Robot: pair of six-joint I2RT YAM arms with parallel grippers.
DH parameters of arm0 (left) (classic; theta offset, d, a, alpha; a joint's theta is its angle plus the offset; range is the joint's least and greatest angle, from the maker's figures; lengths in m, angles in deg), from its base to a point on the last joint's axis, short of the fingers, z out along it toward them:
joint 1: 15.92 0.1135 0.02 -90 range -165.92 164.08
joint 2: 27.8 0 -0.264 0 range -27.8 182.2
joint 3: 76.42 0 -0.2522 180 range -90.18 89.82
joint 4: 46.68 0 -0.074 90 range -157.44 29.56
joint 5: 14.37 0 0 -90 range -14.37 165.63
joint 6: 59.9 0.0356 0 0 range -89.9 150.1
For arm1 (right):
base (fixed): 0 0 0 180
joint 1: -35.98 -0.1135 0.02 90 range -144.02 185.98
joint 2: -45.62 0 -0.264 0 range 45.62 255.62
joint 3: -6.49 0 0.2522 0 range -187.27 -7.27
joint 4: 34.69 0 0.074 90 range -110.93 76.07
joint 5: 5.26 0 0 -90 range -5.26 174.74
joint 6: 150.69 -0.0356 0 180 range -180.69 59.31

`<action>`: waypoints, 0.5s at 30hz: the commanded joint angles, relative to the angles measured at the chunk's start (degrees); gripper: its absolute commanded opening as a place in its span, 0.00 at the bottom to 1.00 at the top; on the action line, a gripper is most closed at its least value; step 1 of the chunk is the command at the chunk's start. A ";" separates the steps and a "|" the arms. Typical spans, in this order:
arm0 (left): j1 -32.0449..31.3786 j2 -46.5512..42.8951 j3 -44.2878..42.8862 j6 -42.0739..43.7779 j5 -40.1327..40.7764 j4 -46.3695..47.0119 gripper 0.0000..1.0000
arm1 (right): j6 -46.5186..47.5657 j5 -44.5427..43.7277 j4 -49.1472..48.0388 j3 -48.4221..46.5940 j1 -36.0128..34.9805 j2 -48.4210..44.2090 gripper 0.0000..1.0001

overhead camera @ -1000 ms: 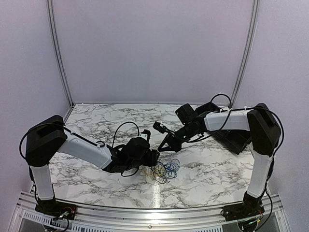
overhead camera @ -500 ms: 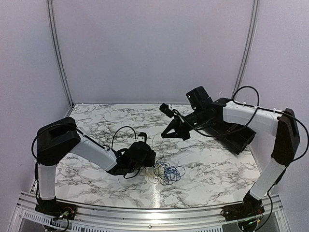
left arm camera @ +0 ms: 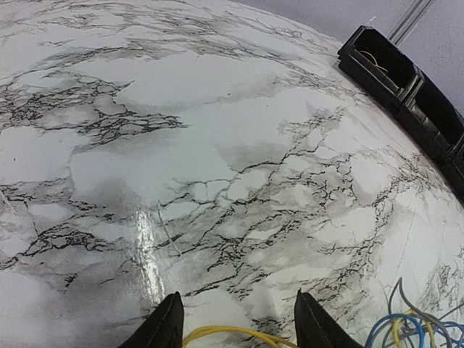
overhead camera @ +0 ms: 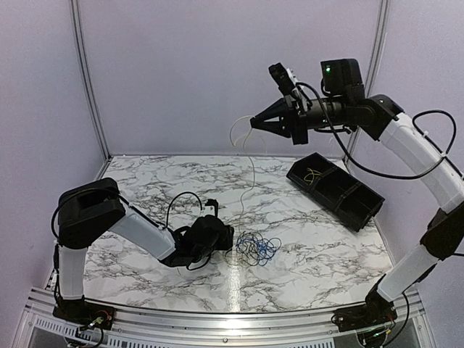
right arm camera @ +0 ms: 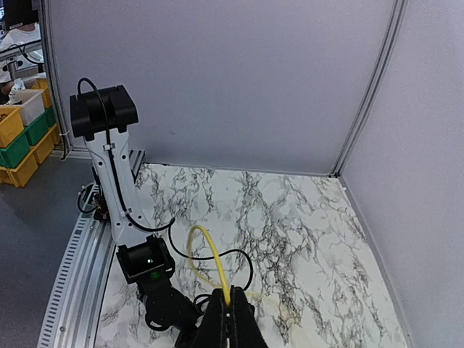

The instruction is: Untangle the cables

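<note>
With the right gripper (overhead camera: 254,122) clenched on 1 yellow cable (overhead camera: 251,168) high above the table (overhead camera: 145,188), its tail trailing into the tangle (overhead camera: 254,249) beside the spread-fingered left gripper (overhead camera: 228,238), the strand probably needs pulling fully free next.

Bright, even overhead light leaves only faint shadows. A white glare streak runs down the marble table (overhead camera: 233,286), which wide-angle distortion bows in the left wrist view. The yellow cable (right arm camera: 220,270), crisp at the right wrist, thins to a pale hairline from above.
</note>
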 commanded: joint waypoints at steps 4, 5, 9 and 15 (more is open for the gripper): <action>-0.26 1.49 4.36 -1.77 0.12 -1.94 0.55 | 0.45 -3.08 4.18 -10.00 1.63 -1.37 0.00; -0.27 1.22 4.71 -1.64 0.24 -1.87 0.55 | 0.56 -3.62 4.03 -11.46 1.91 -1.63 0.00; -0.27 0.72 5.59 -0.89 0.46 -1.85 0.55 | -0.49 -4.27 1.50 -16.50 4.46 -3.20 0.00; -0.35 0.83 6.86 -0.73 0.00 -1.77 0.54 | 1.07 -7.37 1.38 -21.69 8.37 -5.07 0.00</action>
